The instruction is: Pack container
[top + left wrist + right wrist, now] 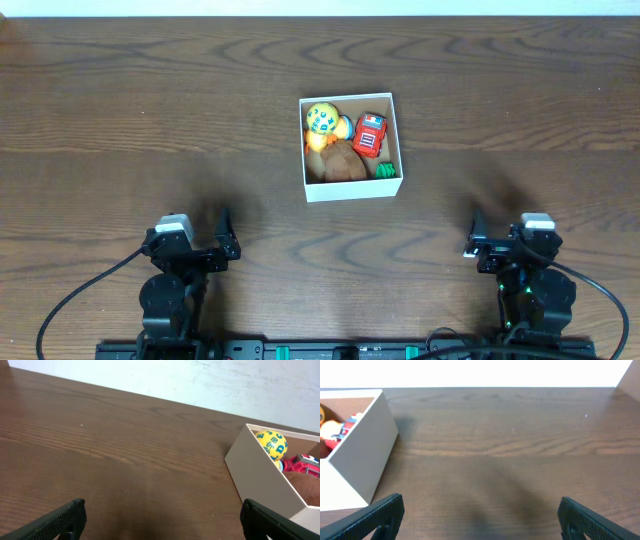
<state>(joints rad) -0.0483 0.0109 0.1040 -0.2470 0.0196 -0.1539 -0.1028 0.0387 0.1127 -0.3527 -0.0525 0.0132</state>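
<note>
Both wide open and empty, left gripper [162, 520] and right gripper [480, 517] could, reaching carelessly, have knocked the container [355, 188] askew.

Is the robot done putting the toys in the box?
Looks nearly finished. The yellow ball, red car, brown toy and green toy all sit inside the box. Nothing is in hand: the left gripper and right gripper are open and empty, away from the box. I see no toy waiting outside it, so probably nothing is left.
</note>
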